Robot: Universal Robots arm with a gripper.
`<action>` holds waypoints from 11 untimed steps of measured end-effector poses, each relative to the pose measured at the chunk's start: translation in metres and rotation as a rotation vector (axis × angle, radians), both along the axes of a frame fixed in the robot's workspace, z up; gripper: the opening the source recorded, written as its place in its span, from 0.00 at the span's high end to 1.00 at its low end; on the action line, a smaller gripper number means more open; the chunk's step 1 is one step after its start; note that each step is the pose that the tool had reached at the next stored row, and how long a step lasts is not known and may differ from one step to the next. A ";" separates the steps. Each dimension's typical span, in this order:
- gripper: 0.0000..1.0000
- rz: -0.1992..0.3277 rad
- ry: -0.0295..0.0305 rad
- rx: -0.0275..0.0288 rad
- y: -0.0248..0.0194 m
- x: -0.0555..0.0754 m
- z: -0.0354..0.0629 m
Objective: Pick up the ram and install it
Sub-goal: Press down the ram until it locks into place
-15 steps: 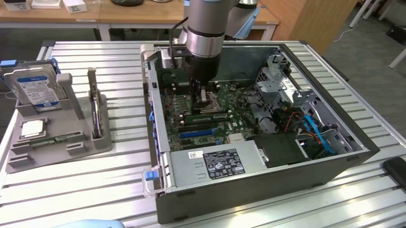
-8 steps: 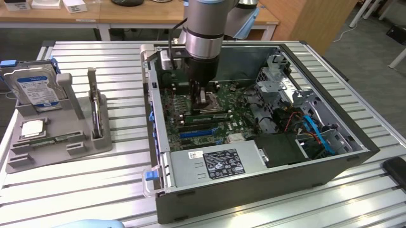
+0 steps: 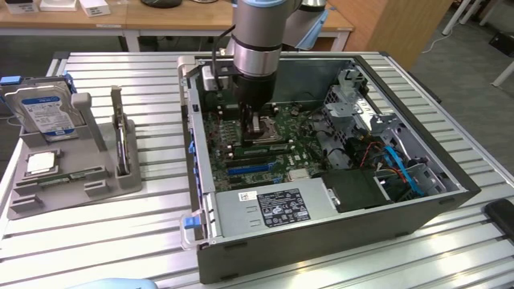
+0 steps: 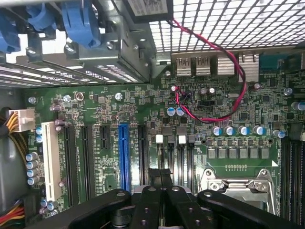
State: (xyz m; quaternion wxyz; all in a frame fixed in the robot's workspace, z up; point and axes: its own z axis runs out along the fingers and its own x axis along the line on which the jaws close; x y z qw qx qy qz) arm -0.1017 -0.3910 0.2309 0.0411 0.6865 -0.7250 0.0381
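The ram (image 3: 66,178), a thin green stick, is in a slot beside the CPU socket, inside the computer. My gripper (image 3: 255,124) reaches down inside the open computer case (image 3: 321,241), right over the ram. It hangs just above the motherboard (image 3: 241,153), beside the CPU socket (image 3: 265,129). In the wrist view the gripper (image 4: 160,177) is shut, its black fingers (image 4: 153,191) pressed together with nothing between them. They sit over the narrow black slots with white latches (image 4: 159,139), between the blue slot (image 4: 124,155) and the CPU socket (image 4: 238,183).
The grey holder at the exterior view's left carries a blue-labelled hard drive (image 3: 46,114), an upright dark card (image 3: 120,141) and a silver chip (image 3: 40,162). Inside the case are the power supply (image 3: 273,208), drive cage (image 3: 353,102) and blue cables (image 3: 401,165). A red and black wire (image 4: 228,67) loops over the board.
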 end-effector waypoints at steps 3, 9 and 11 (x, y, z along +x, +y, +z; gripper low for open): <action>0.90 0.000 -0.0026 0.0001 0.0000 -0.001 -0.0013; 0.90 0.000 -0.0078 0.0000 0.0000 -0.001 -0.0034; 0.90 0.000 -0.0093 0.0000 0.0000 -0.002 -0.0040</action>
